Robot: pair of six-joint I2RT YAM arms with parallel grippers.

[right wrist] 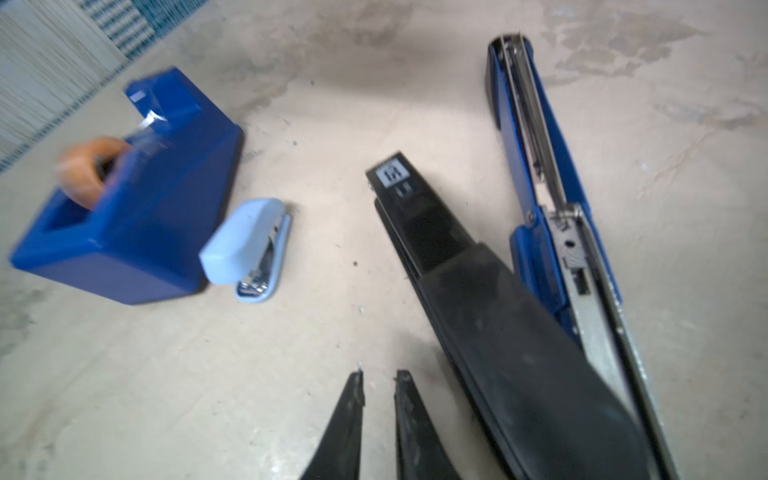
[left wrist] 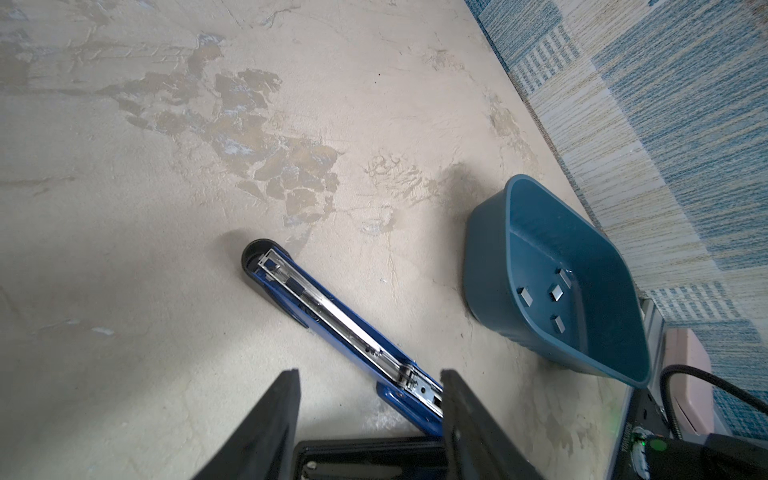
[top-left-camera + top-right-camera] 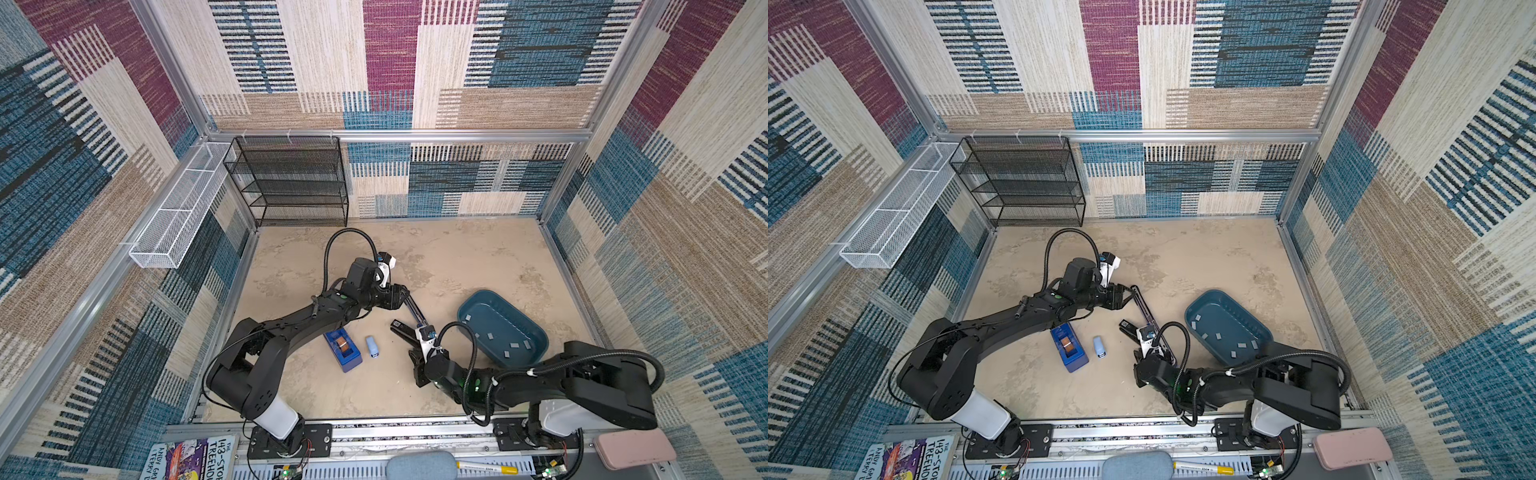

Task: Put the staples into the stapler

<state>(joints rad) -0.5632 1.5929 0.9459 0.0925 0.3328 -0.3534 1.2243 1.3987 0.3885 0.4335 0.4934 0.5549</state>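
The blue stapler lies folded open on the table, and its metal channel (image 2: pixel 332 311) faces up. My left gripper (image 3: pixel 406 296) hovers at its far end, open (image 2: pixel 370 374), with the blue hinge part beside one finger (image 2: pixel 457 399). My right gripper (image 3: pixel 413 359) is low over the table beside a black stapler. Its jaws are a narrow gap apart (image 1: pixel 378 376) with nothing between them. Several staples (image 3: pixel 514 345) lie in the teal tray (image 3: pixel 484 293) to the right, also in the left wrist view (image 2: pixel 557 293).
A blue tape dispenser (image 3: pixel 344 349) and a small light-blue stapler (image 3: pixel 372 347) sit left of the open stapler. A black mesh shelf (image 3: pixel 291 183) stands at the back left. A white mesh basket (image 3: pixel 178 212) hangs on the left wall.
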